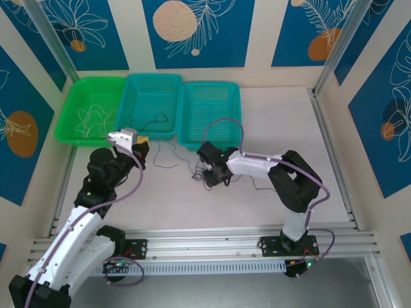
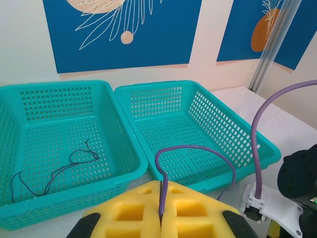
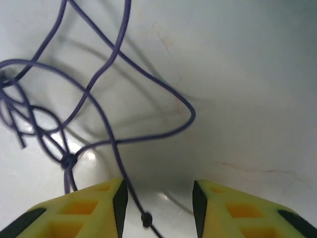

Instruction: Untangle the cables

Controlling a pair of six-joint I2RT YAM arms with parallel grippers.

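R pincer (image 3: 157,196) low over cables (image 3: 69,161).

light: bright, even | shadows: soft | right wrist: close-up blur, glare

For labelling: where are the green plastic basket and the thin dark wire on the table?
green plastic basket (image 1: 70,108): top view, left wall.
thin dark wire (image 3: 192,115): right wrist view, its bend.
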